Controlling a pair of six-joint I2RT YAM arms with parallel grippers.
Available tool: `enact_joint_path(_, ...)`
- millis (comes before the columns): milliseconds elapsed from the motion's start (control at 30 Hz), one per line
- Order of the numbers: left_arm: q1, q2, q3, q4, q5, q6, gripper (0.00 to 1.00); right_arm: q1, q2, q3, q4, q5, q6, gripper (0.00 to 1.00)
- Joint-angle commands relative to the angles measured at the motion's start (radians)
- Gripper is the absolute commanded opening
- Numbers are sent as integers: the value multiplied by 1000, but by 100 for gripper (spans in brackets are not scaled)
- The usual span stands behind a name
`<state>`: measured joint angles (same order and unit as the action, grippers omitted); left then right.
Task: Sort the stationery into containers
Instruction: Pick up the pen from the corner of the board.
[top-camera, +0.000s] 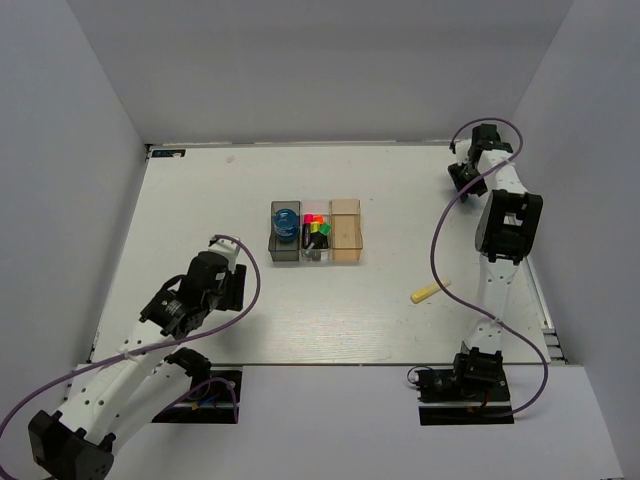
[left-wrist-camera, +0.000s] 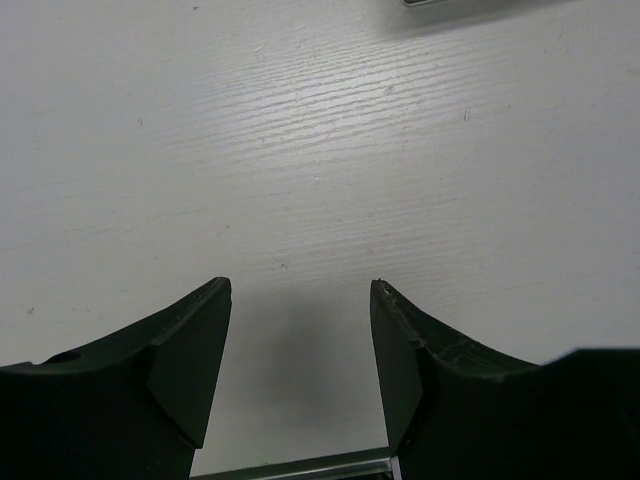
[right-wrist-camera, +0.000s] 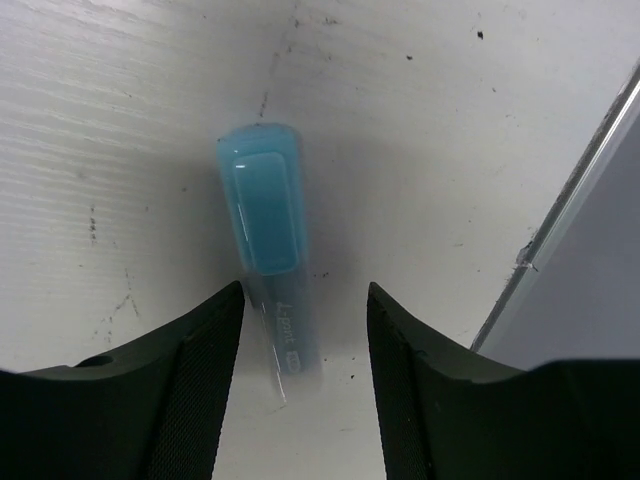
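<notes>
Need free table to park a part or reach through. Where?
Free: wide table left of the bin row, beyond the left arm; the far strip behind the bins; the near-centre between bins and yellow bar. Crowded: far-right corner, where the right gripper straddles the blue bar.

Bright, even overhead light, white table (top-camera: 200, 200) slightly washed out, faint shadows beneath the arms (top-camera: 150, 360), grey shadow pooled at the left end effector (left-wrist-camera: 300, 287), blue bar (right-wrist-camera: 262, 215) softly blurred
</notes>
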<state>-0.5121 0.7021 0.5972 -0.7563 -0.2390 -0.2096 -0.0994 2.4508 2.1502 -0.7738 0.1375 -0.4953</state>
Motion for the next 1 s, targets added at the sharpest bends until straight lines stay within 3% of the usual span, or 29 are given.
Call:
enact_joint_path(0, 7, 0, -2, 8, 6, 7, 68, -17, 31, 31, -93, -119, 9, 56)
enact_joint_path(233, 7, 2, 0, 6, 6, 9, 68, -13, 13, -84, -163, -205, -55, 53)
enact_joint_path(467, 6, -3, 0, 6, 9, 9, 68, -5, -19, -212, -176, -254, -57, 29)
enact_joint_path(567, 4, -7, 0, 5, 7, 6, 68, 6, -35, -263, -142, -236, -48, 27)
enact_joint_path(667, 7, -10, 0, 8, 7, 6, 68, 19, -85, -317, -84, -193, -26, 19)
enact_joint_path(967, 7, -13, -2, 6, 3, 6, 68, 33, -44, -173, -292, -380, -14, 0)
